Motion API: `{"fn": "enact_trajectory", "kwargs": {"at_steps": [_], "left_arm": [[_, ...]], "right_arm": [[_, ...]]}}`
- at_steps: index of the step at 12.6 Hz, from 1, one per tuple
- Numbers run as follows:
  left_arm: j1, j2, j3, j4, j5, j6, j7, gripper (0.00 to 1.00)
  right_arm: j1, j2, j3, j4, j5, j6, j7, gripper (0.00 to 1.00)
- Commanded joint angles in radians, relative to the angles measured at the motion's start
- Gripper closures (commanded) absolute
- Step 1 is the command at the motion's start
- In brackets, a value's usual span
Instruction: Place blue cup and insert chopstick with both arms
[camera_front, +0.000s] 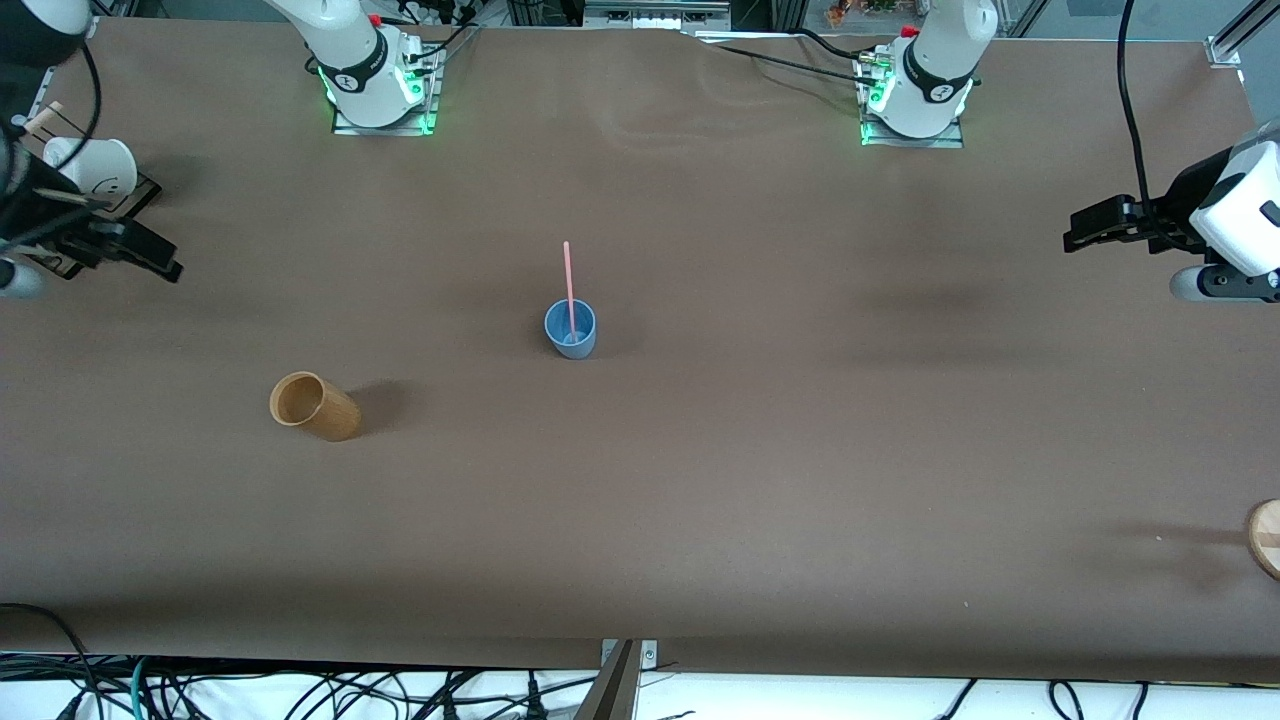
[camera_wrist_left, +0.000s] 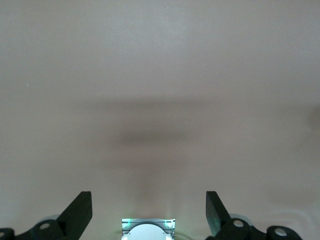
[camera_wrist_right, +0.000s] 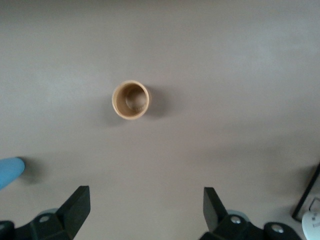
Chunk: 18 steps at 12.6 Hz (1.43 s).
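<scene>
On the brown counter (camera_front: 760, 470), mid-surface: blue cup (camera_front: 570, 329) upright with chopstick (camera_front: 568, 285) inside; left gripper (camera_wrist_left: 149, 210) and right gripper (camera_wrist_right: 146, 207) wide, empty, over opposite ends; best kept clear.

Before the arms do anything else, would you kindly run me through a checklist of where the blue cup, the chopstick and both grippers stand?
1. Blue cup upright mid-table: ok.
2. Chopstick in the cup, top sticking out above the rim: ok.
3. Left gripper open and empty, over bare table at the left arm's end: ok.
4. Right gripper open and empty, over the right arm's end of the table: ok.
5. Tan cup apart from the blue cup, nearer the front camera: ok.
6. Whether the chopstick tip touches the cup's bottom: cannot tell.
</scene>
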Motion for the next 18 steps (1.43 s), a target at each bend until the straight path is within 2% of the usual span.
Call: {"fn": "enact_trajectory", "kwargs": {"at_steps": [1, 18], "left_arm": [[0.002, -0.006, 0.001, -0.005, 0.005, 0.009, 0.026, 0.00], [0.002, -0.006, -0.001, -0.005, 0.004, 0.009, 0.026, 0.00]], "right_arm": [[-0.020, -0.044, 0.016, -0.031, 0.039, -0.035, -0.008, 0.00], [-0.011, -0.010, 0.019, -0.017, 0.025, -0.029, -0.003, 0.00]]}}
